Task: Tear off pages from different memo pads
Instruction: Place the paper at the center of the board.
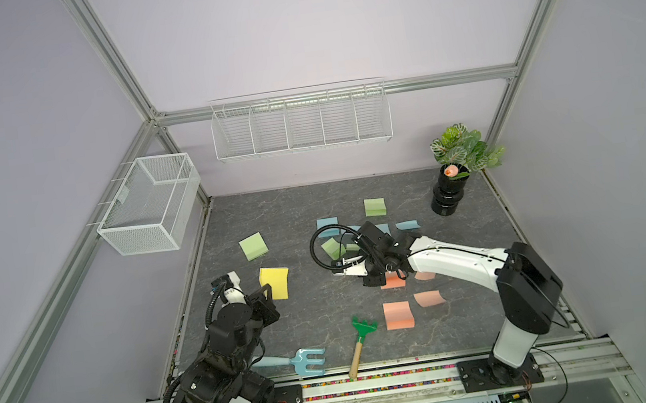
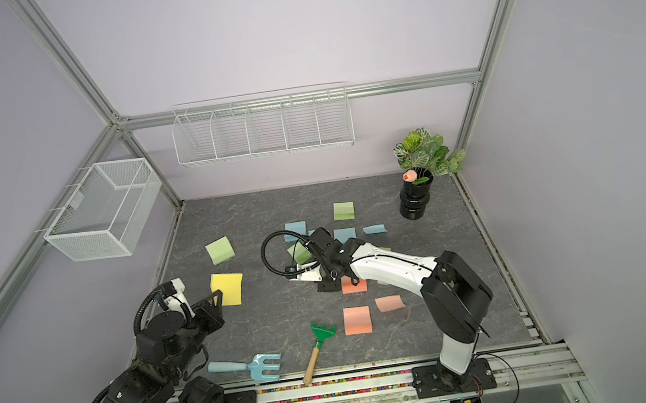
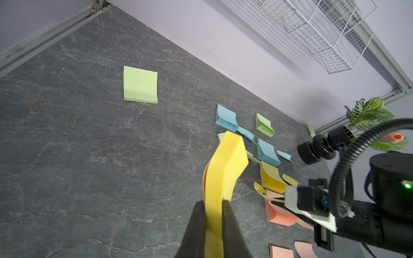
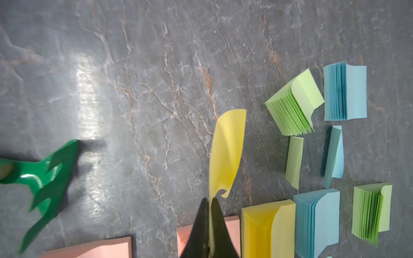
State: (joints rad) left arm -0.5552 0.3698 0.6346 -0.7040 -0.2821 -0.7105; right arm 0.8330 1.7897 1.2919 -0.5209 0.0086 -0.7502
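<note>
Clamping a thick, bent, pastel-yellow square memo pad (image 3: pixel 225 165) between its black fingers (image 3: pixel 195 225), the left pincer (image 3: pixel 213 201) holds that block near the left side of the grey marbled worktop (image 1: pixel 293 214), nearer the front than a flat pastel-green square memo pad (image 1: pixel 253 246). The right pincer (image 4: pixel 209 200) is pressed together on the bottom edge of a thin, curled pastel-yellow paper page (image 4: pixel 228 152), which stands out from the fingers over the middle of the worktop. Near it in the right wrist view lie a second yellow memo pad (image 4: pixel 266 232), two light-blue memo pads (image 4: pixel 355 93) and two fanned green memo pads (image 4: pixel 295 105), with a loose green page (image 4: pixel 294 163) and a loose blue page (image 4: pixel 335 154) between them. A salmon-orange memo pad (image 1: pixel 398 314) and a curled salmon-orange page (image 1: pixel 429 298) lie nearer the front edge, close to a green-headed, wooden-handled toy rake (image 1: pixel 363 325) and a pale-blue plastic garden fork (image 1: pixel 309 361).
</note>
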